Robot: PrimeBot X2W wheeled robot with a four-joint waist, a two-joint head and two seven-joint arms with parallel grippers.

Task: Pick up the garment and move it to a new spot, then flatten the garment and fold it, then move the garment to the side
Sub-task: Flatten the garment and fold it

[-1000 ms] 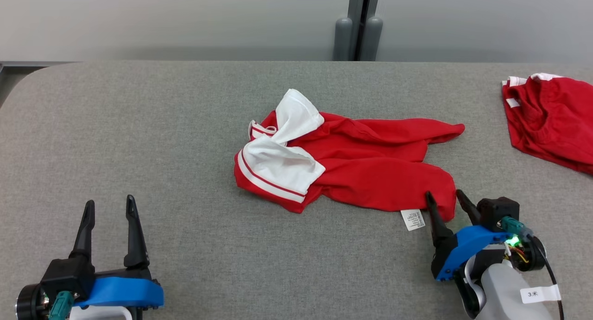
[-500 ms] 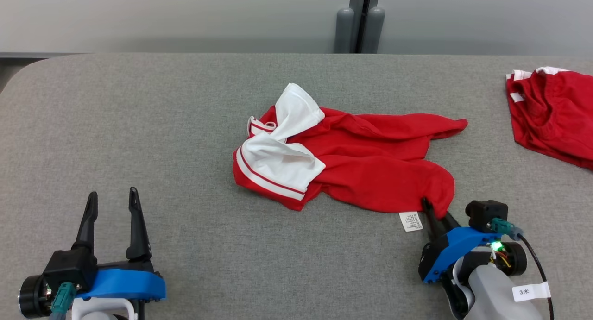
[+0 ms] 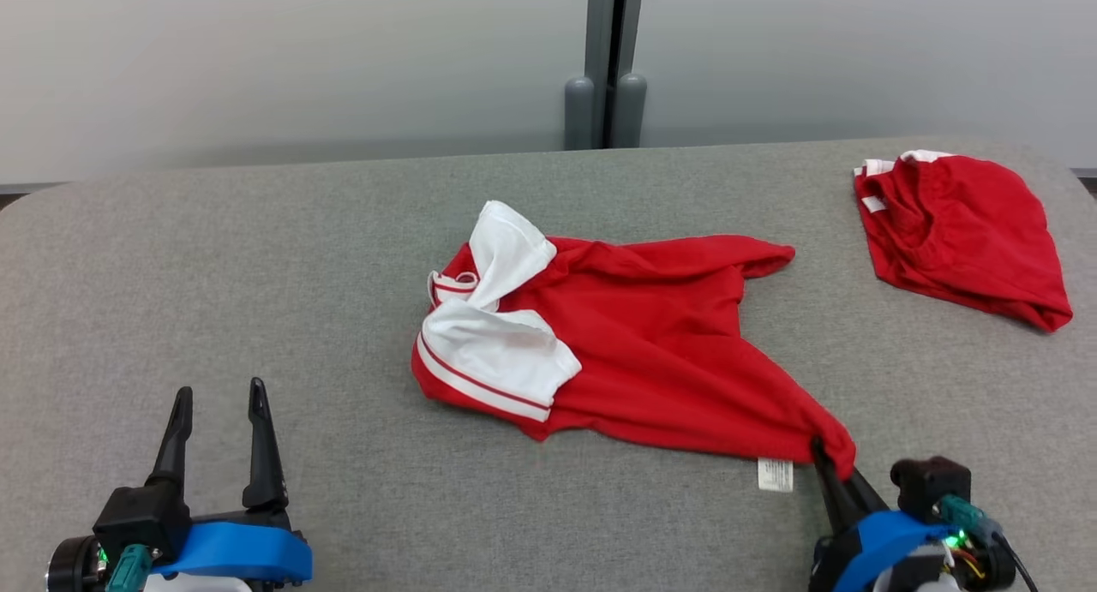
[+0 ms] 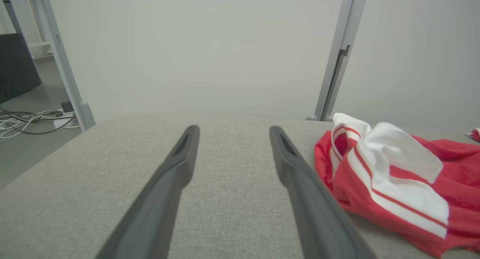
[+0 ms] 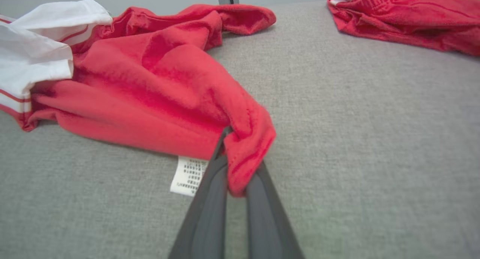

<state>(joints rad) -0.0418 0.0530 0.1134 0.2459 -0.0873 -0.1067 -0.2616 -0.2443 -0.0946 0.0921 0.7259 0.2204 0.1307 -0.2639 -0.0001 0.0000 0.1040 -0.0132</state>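
Same hardware on both sides, pretty much. The left end effector (image 3: 220, 389) and right end effector (image 3: 821, 451) each have two long, skinny dark grey fingers (image 3: 261, 455) tapering to points, on a black block (image 3: 137, 511) with a glossy blue bracket (image 3: 236, 547) and a teal connector (image 3: 128, 566). The right one adds a green light (image 3: 953, 538), thin red and yellow wires (image 3: 967, 560) and a black cable (image 3: 1020, 565).

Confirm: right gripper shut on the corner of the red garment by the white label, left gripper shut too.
One error: the left gripper is open, fingers apart, holding nothing; the left wrist view shows it. The right gripper is shut on the corner of the red garment by the white label.
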